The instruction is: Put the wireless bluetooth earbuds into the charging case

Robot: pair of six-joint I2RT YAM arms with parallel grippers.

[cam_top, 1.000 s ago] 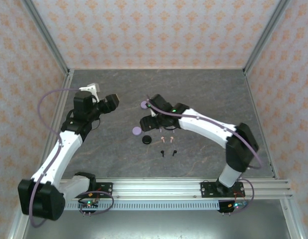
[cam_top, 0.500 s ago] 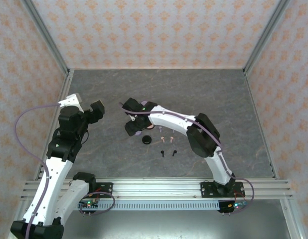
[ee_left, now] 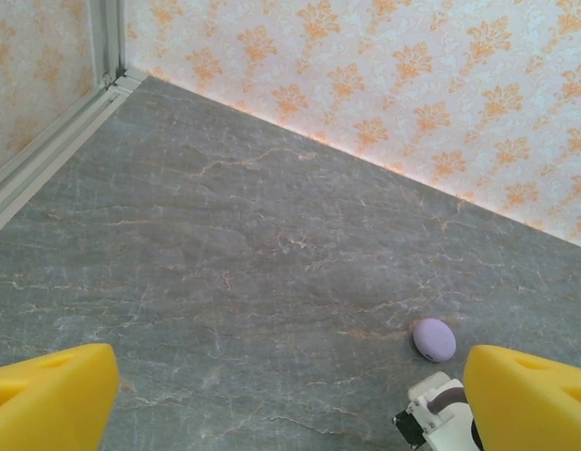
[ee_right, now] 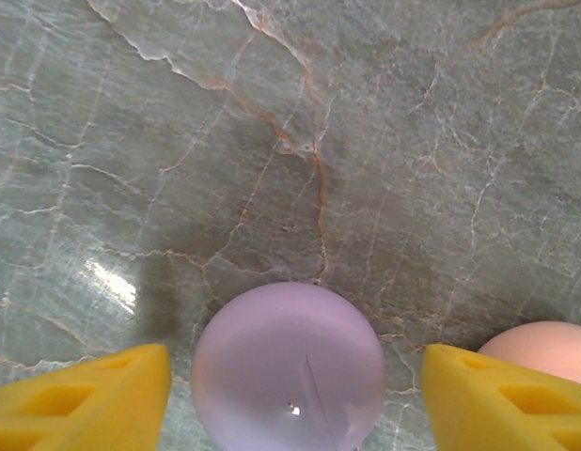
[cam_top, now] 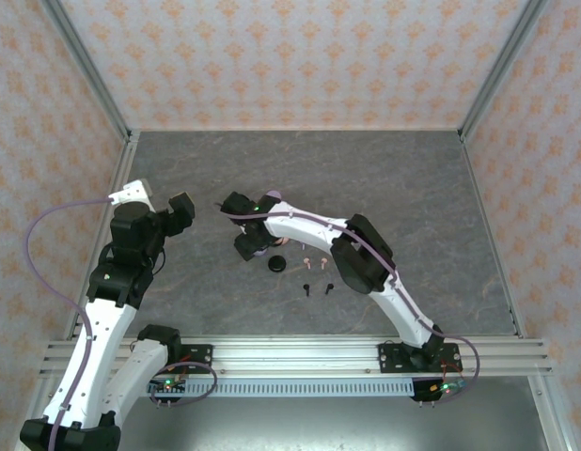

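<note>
Shift leftward: right gripper (cam_top: pixel 245 246) has swung from frame centre onto the lilac disc (ee_right: pixel 289 371), jaws astride it, narrowing, not yet touching. Meanwhile left gripper (cam_top: pixel 180 209) has drawn back left, wide and empty. Pink earbuds (cam_top: pixel 314 260) and black earbuds (cam_top: pixel 319 288) lie loose at lower centre; insertion likely not begun.

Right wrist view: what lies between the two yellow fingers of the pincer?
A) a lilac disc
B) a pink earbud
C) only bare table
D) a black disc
A: a lilac disc lies on the table between the yellow fingers of the right pincer, with a gap on each side.
</note>
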